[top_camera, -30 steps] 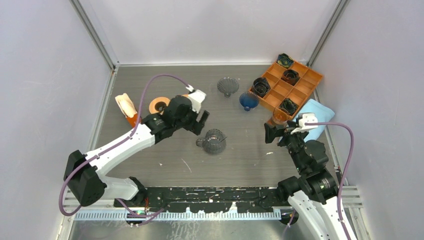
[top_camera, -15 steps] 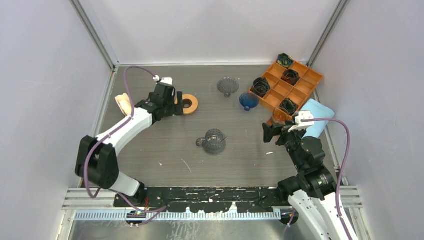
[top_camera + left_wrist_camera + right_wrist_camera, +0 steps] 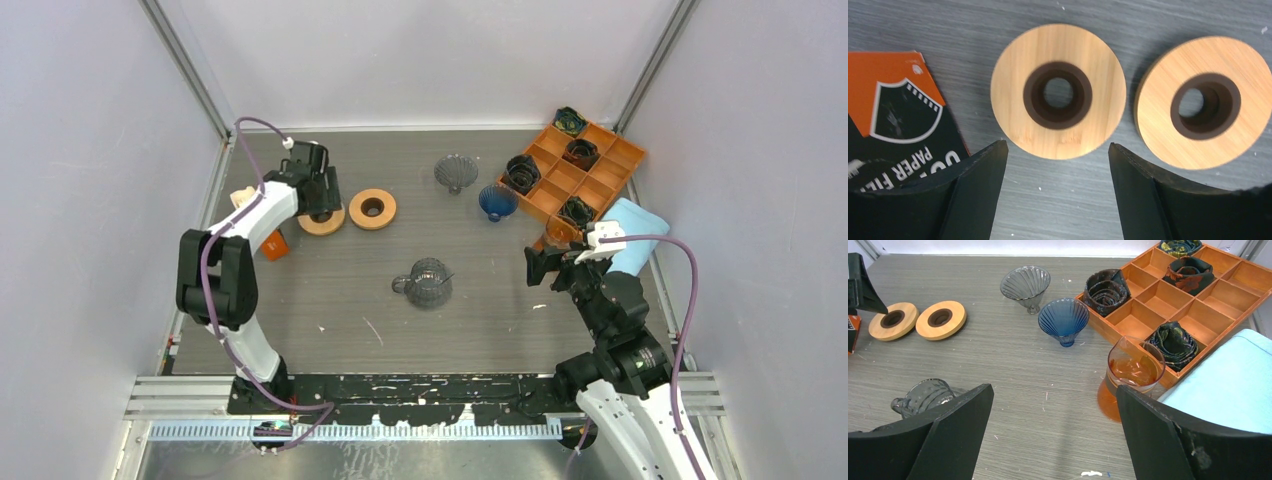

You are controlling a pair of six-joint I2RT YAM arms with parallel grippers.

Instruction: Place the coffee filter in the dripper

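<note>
**Top view.** The left tool (image 3: 318,192) is hanging with its jaws apart and nothing between them, over the left wooden ring (image 3: 322,221) at the far left of the surface (image 3: 330,300). The right wooden ring (image 3: 372,208) is lying just beside it. The coffee filter (image 3: 242,200) is showing as a pale paper edge left of that arm, apparently sticking out of an orange pack (image 3: 275,244), and nothing is holding it. Well apart from it are standing a grey cone (image 3: 456,172), a blue cone (image 3: 497,201) and an amber glass carafe beside the orange tray (image 3: 600,160). A handled grey glass (image 3: 428,283) is sitting at centre. The right tool (image 3: 545,266) is gaping wide and empty.

**Left wrist view.** The black fingers are framing the near edge of the left ring. Both rings are showing fine bamboo-like grain around a dark collar with a hole through it. The pack's glossy printed corner is lying at the left, partly behind one finger.

**Right wrist view.** The cones are standing mouth upward, ribbed like shells, hard and glassy.

**Handling, as a judgement.** The filter is probably going to behave as very light, thin, limp paper that creases easily and clings to its neighbours. A gentle pinch on the exposed upper edge is looking like the best hold. The smooth cones may slide or tip if pushed
</note>
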